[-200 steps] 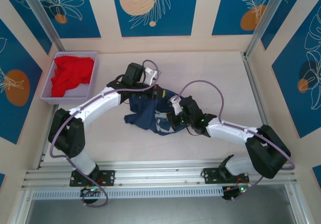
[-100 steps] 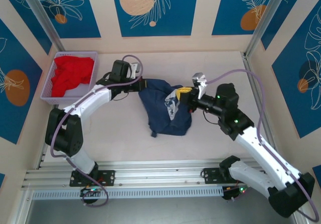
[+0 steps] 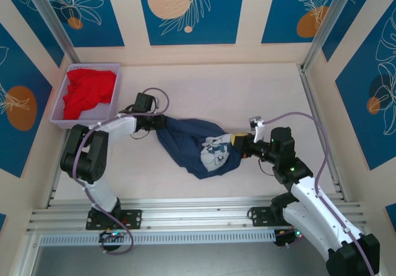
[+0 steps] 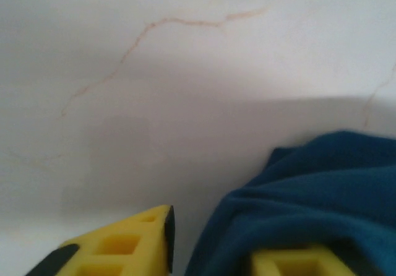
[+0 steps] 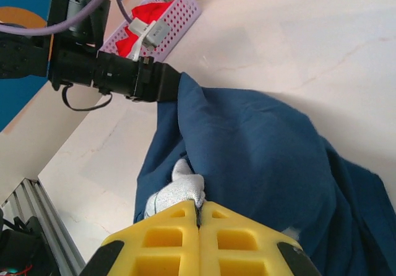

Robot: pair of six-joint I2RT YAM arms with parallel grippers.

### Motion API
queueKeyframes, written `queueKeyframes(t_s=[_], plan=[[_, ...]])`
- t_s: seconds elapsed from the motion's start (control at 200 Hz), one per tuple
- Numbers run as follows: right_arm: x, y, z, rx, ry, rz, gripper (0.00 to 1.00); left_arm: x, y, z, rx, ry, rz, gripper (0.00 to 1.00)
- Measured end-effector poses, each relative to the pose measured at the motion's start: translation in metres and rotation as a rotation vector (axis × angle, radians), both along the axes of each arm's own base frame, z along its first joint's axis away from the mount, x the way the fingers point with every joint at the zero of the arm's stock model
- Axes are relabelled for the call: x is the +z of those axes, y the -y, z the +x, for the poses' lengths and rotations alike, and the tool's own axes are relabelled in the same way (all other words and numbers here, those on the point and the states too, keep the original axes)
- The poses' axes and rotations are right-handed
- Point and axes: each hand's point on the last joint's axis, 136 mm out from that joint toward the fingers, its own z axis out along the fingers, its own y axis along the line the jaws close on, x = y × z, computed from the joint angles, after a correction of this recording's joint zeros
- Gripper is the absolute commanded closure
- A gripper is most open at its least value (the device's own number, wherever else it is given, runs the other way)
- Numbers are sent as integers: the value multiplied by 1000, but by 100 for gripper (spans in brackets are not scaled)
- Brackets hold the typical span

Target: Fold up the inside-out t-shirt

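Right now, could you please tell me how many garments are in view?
2. The navy t-shirt lies in the middle of the table; the red garment sits in the lilac basket at the far left. Others may hide beneath it.

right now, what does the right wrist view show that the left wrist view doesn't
Right wrist view: the right gripper shut on the t-shirt beside a pale patch of cloth, the left gripper at the shirt's far end, and the purple basket holding the red garment. Left wrist view: the left gripper's yellow fingers standing apart, blue cloth lying against one. Both: the navy t-shirt and the pale table.
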Motion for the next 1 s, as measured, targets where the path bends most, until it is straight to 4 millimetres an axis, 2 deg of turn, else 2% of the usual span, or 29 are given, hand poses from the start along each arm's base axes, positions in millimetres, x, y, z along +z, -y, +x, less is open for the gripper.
queueKeyframes(t_s=[0.055, 0.125, 0.3, 0.415, 0.495, 0.685, 0.77, 0.94, 1.0], plan=[[-6, 0, 0, -1, -18, -3, 100, 1, 6, -4, -29, 15, 6, 46], [-11, 0, 1, -3, -35, -9, 100, 11, 24, -15, -111, 62, 20, 41], [-16, 3, 5, -15, -50, -13, 100, 70, 91, -48, -391, 292, 35, 32], [-19, 5, 8, -24, -60, -16, 100, 90, 115, -65, -514, 388, 38, 31], [-20, 6, 9, -27, -63, -19, 100, 87, 120, -76, -570, 403, 56, 32], [-12, 6, 14, -27, -56, -16, 100, 78, 124, -107, -683, 383, 34, 45], [-13, 6, 15, -25, -57, -17, 100, 78, 131, -116, -734, 361, -7, 45], [-13, 6, 14, -20, -61, -15, 100, 62, 151, -116, -800, 281, -52, 44], [-13, 5, 14, -19, -62, -15, 100, 56, 158, -113, -815, 259, -64, 48]])
